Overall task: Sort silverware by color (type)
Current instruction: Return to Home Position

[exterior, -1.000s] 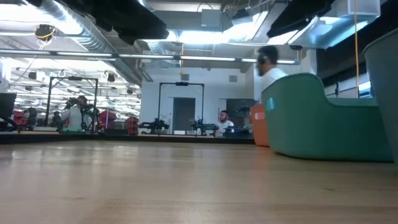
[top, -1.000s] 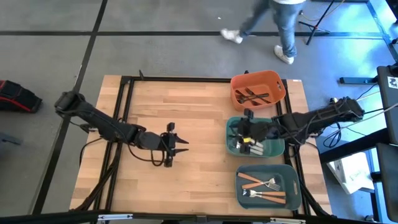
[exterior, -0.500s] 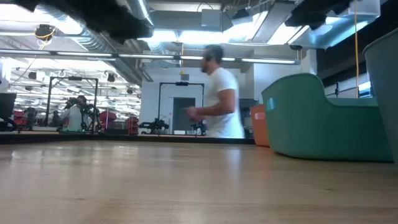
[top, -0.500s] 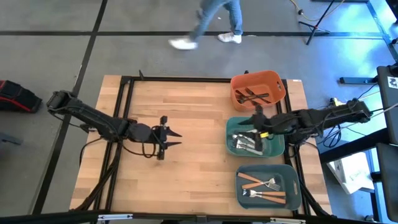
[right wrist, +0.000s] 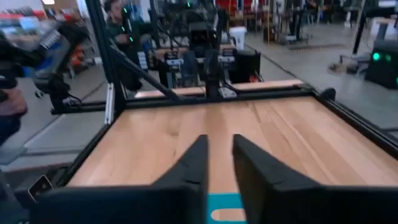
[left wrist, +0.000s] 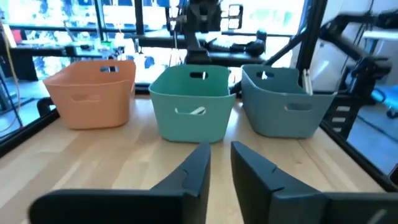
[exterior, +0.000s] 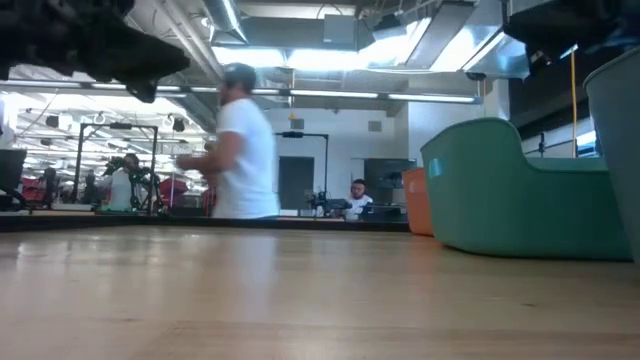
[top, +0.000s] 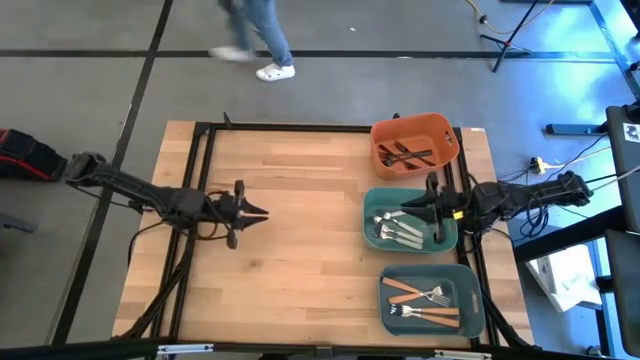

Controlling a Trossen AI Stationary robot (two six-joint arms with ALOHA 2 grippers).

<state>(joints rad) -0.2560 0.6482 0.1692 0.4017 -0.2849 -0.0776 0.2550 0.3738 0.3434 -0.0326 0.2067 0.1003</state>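
The silverware lies sorted in three bins at the table's right. Dark forks lie in the orange bin. Silver forks lie in the teal bin. Forks with orange handles lie in the blue-grey bin. My left gripper hovers level over the bare wood left of centre, pointing at the bins, its fingers a narrow gap apart and empty. My right gripper hangs level above the teal bin, pointing left, also narrowly open and empty.
A black frame runs along the table's left and far edges. The three bins stand in a row by the right edge. Bare wood fills the middle. A person walks on the floor beyond the far edge.
My left gripper has drawn back toward the table's left edge and its fingers have narrowed. My right gripper has pulled back toward the right edge, tipped up from pointing down into the teal bin to level, and narrowed its fingers. The person has walked leftward behind the table.
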